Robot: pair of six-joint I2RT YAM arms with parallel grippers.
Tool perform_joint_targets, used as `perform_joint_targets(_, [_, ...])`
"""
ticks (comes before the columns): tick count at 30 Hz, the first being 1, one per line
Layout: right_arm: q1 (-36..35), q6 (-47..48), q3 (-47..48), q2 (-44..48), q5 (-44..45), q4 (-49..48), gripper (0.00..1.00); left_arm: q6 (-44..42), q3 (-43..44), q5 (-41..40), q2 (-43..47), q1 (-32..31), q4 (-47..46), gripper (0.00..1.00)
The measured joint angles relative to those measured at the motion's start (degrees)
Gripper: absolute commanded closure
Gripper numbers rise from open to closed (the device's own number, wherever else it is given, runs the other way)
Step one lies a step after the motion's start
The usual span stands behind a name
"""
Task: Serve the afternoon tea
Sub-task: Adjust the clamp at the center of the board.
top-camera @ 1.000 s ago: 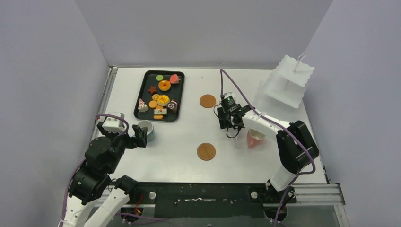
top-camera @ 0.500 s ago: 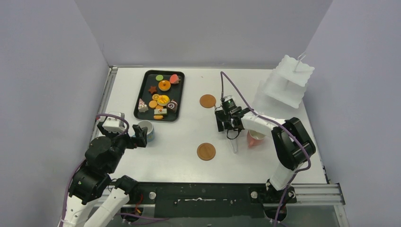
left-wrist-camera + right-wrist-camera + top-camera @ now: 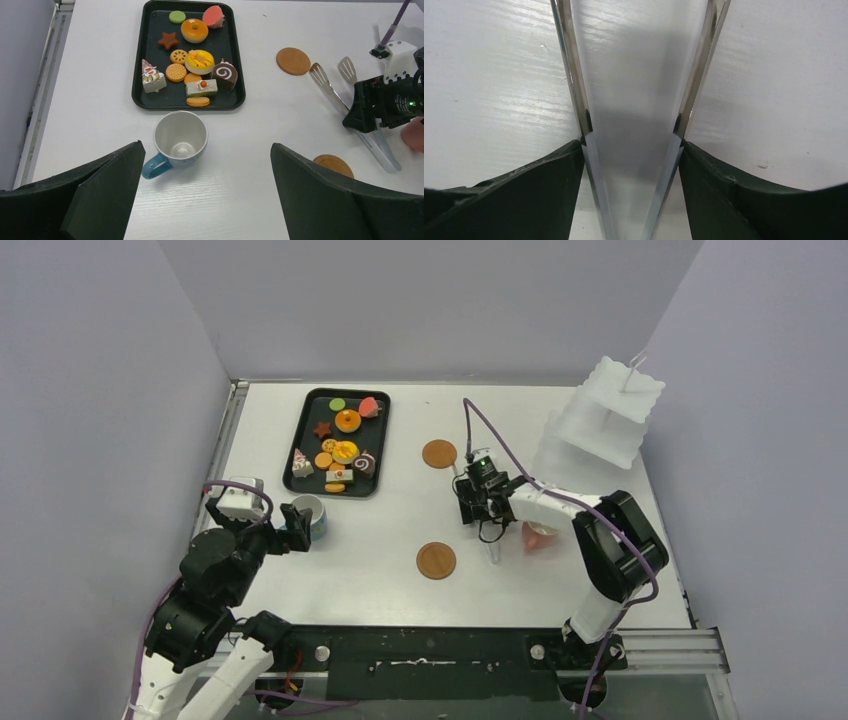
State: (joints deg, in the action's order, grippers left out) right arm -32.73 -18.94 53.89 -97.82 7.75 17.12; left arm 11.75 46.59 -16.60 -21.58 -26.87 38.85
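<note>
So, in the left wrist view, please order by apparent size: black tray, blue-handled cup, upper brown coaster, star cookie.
1. black tray
2. blue-handled cup (nearest the camera, which flatters it)
3. upper brown coaster
4. star cookie

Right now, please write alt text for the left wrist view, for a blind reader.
An upright white cup with a blue handle stands beyond the fingers of the open left end effector, not touching them. Beyond it a black tray holds toy pastries; at right, the right end effector sits over metal tongs.
</note>
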Motion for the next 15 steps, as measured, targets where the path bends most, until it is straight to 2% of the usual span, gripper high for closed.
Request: perform_joint_targets(15, [-0.3,-3.5,-4.3,2.9,-0.7,-2.7,0.36,0.0,0.0,0.1,0.0,0.0,0.0,0.03])
